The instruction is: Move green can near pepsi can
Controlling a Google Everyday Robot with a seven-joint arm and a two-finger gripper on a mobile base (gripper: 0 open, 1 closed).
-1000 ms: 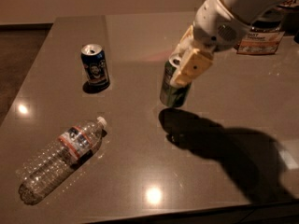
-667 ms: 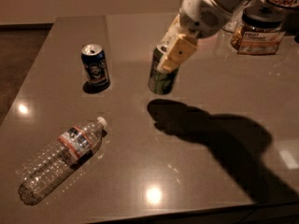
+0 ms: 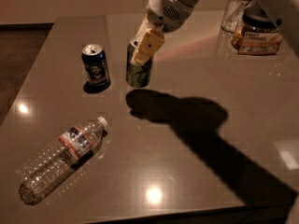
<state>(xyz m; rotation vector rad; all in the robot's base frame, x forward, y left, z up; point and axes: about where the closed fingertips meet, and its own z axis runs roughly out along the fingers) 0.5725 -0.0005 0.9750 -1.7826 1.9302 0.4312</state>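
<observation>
Gripper (image 3: 141, 55) above table (image 3: 210, 181), jaws pinching green can (image 3: 139, 76) just beside pepsi can (image 3: 96, 69).

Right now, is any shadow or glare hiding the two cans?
Camera view: no. The arm's dark shadow runs over the table from the base of the green can toward the front right, clear of the pepsi can. The gripper is closed on the green can's upper part. Small glare spots sit near the table's front and left edges, away from both cans.
</observation>
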